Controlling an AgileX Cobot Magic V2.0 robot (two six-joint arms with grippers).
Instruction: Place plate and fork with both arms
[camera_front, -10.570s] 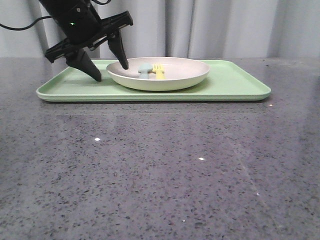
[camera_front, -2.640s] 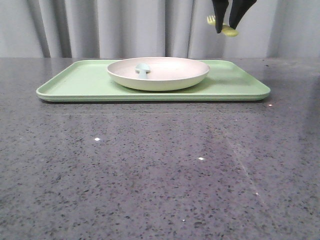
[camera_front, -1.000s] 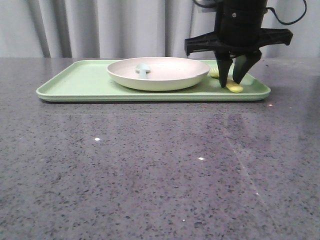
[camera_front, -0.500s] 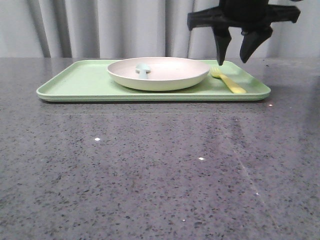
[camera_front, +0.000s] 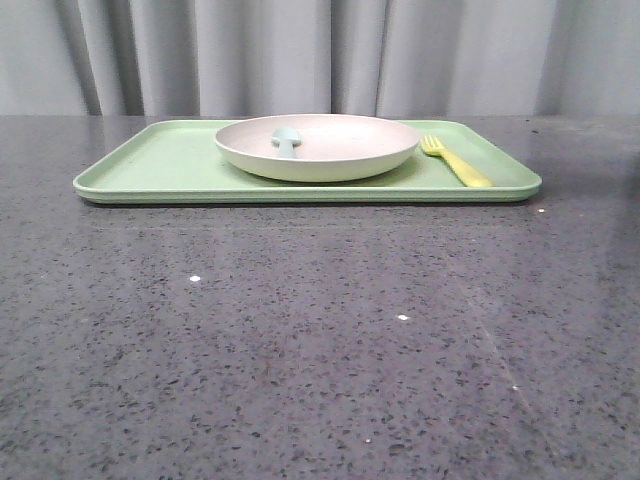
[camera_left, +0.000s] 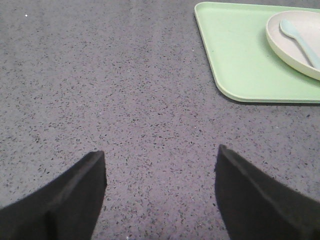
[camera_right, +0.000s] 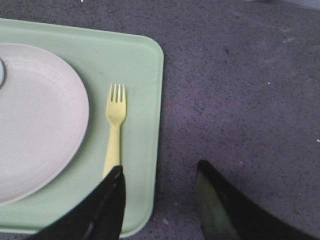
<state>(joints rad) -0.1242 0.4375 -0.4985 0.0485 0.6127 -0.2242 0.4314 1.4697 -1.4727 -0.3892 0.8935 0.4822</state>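
Fork: laid flat on the tray, just beside the plate on its right, tines pointed away from the robot; not held by anything.
Fork handling: judged light, stiff, smooth plastic; likely to slip if pinched at the tines; best taken across the slim handle near its middle.
Plate: set near the middle of the tray, upright, rim raised.
Plate handling: judged light and rigid, matte surface; a hold on the raised rim at the side would be needed, since the low wall offers little else.
Plate contents: one spoon lies inside, bowl away from the robot; nothing else is seen in it.
Tray: holds plate and fork; rests flat on the table.
Right gripper: fingers spread apart, nothing between them, raised above the tray's right edge near the fork handle.
Left gripper: fingers spread wide, empty, over bare table well apart from the tray's left corner.
Task state: judged close to finished.
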